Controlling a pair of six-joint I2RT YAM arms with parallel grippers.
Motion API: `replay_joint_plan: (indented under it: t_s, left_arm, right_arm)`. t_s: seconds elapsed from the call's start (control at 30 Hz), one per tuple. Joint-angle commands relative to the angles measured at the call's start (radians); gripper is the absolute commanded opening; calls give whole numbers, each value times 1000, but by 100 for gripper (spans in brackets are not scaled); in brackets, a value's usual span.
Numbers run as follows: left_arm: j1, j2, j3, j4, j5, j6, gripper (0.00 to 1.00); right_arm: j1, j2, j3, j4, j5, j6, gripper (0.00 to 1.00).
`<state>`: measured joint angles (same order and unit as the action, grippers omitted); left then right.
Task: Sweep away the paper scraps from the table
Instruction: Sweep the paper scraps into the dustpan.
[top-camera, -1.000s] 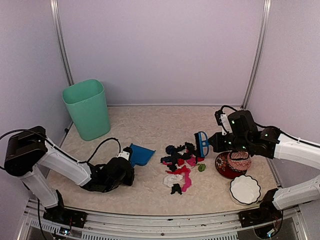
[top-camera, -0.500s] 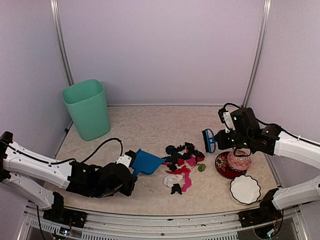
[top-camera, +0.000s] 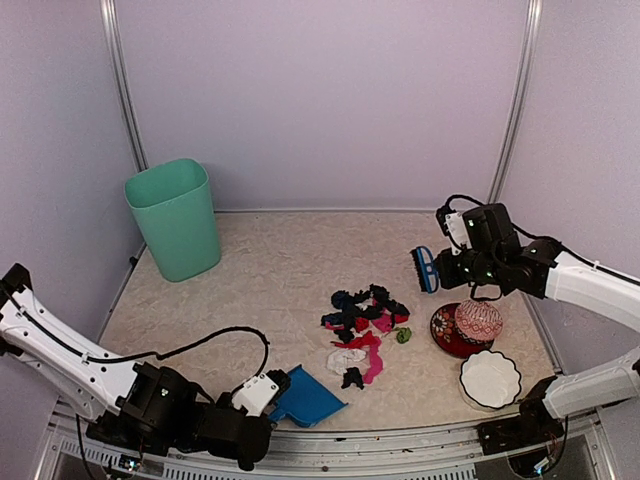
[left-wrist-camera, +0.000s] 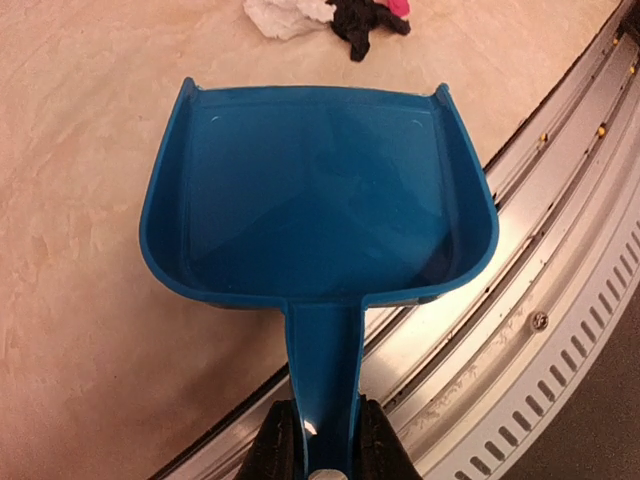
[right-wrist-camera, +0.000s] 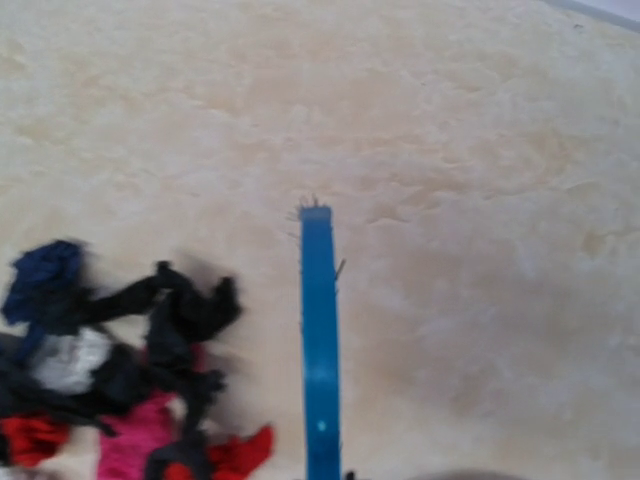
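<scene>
While your left gripper (left-wrist-camera: 325, 447) pinches the dustpan (left-wrist-camera: 318, 190) near the scraps (top-camera: 362, 332), your right gripper (top-camera: 446, 270) clamps the brush (top-camera: 424, 268) beside them.

Left arm (top-camera: 70, 355) folded low along the near edge, left gripper (left-wrist-camera: 320, 440) jaws clamped on the dustpan (left-wrist-camera: 320, 200) handle. Right arm (top-camera: 590, 285) reaches in from the right, elbow bent, right gripper (top-camera: 442, 270) pinching the brush (top-camera: 425, 268).

White links (top-camera: 60, 345), black joints (top-camera: 160, 405), looping black cable (top-camera: 215, 333), black-fingered left pincer (left-wrist-camera: 325, 445).
</scene>
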<state>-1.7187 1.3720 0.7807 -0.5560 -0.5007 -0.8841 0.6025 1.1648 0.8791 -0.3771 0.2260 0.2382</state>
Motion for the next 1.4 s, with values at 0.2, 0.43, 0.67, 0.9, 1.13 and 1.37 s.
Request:
replay_joint_plan:
  t_s: [0.2, 0.43, 0.67, 0.9, 1.13, 1.37]
  left_arm:
    - [7, 106, 74, -12, 76, -30, 0]
    - [93, 153, 92, 8, 133, 43, 0]
    - [169, 195, 119, 19, 168, 116, 0]
    - [237, 236, 137, 54, 196, 171, 0]
    - [300, 279, 142, 117, 215, 195, 0]
    - [360, 330, 142, 163, 219, 194, 0]
  right_arm:
    - [-11, 149, 72, 11, 33, -205, 0]
    - [30, 227, 62, 35, 64, -232, 0]
    - [88, 300, 60, 73, 56, -257, 0]
    - [175, 347, 56, 85, 9, -265, 0]
    - [287, 348, 37, 77, -26, -234, 0]
    - [385, 349, 40, 62, -36, -219, 0]
